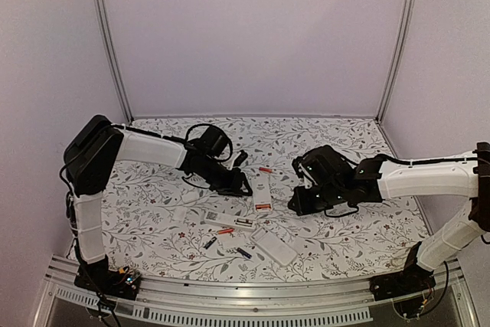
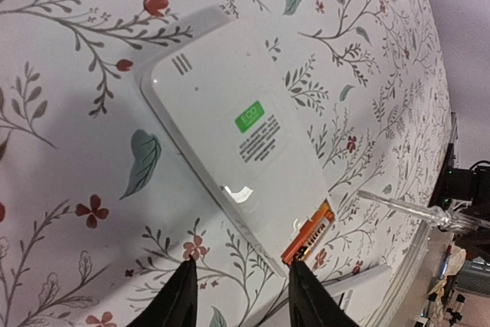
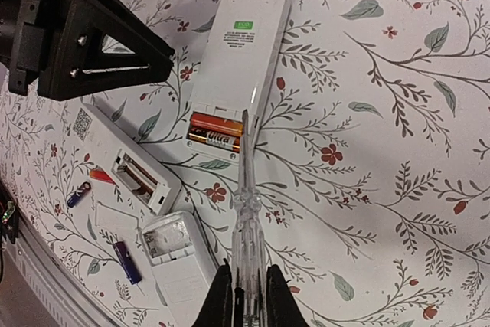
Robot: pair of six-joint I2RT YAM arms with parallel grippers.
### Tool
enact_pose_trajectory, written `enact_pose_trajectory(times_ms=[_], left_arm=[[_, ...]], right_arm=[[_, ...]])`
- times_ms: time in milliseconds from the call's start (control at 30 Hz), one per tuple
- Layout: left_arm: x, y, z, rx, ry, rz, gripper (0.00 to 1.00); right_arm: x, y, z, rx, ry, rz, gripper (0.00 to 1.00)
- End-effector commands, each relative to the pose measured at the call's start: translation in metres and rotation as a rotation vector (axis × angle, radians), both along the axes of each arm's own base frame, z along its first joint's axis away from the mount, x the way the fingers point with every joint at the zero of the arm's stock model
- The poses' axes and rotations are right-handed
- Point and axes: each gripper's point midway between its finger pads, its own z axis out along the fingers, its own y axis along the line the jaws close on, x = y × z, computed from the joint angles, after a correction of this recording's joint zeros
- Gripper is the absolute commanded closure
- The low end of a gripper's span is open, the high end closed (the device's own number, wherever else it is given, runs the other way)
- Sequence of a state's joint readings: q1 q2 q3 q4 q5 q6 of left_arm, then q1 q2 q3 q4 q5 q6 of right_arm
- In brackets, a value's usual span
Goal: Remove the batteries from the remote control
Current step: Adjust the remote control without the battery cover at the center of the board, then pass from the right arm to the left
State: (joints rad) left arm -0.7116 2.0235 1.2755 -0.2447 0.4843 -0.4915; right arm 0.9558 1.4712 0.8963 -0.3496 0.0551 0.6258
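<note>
Right gripper (image 3: 245, 292) clamped on clear stick tool (image 3: 248, 212) — tip at the batteries (image 3: 216, 129) in the white remote (image 3: 243, 44), table (image 1: 153, 220) centre. Left gripper (image 2: 241, 296) jaws apart — beside the remote's battery end.

White remote (image 3: 241, 51) lies back-up mid-table, cover off. 2 batts (image 3: 216, 131) side by side in bay, orange + black. Loose red cell (image 1: 265, 169) just beyond; blue cell (image 3: 126, 260) twd near edge.

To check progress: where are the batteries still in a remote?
In the right wrist view, left of centre, two batteries lie in the open compartment of the green-labelled remote, at the tip of the clear tool.
</note>
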Motion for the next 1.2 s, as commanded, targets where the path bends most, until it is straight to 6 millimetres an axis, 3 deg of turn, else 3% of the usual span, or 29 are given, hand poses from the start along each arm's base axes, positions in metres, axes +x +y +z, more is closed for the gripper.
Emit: enact_pose_trajectory(times_ms=[0, 333, 867, 1167], left_arm=[[0.004, -0.011, -0.003, -0.016, 0.008, 0.002, 0.61], [0.006, -0.016, -0.011, -0.024, 0.031, -0.003, 0.75], [0.012, -0.018, -0.025, 0.002, 0.03, -0.006, 0.78], [0.011, -0.018, -0.03, 0.015, 0.036, -0.006, 0.81]], right_arm=[[0.0, 0.004, 0.002, -0.017, -0.035, 0.037, 1.0], [-0.006, 0.009, -0.008, -0.059, -0.023, 0.084, 1.0], [-0.008, 0.001, -0.012, -0.183, -0.056, 0.125, 1.0], [-0.009, 0.007, -0.011, -0.184, -0.072, 0.145, 1.0]])
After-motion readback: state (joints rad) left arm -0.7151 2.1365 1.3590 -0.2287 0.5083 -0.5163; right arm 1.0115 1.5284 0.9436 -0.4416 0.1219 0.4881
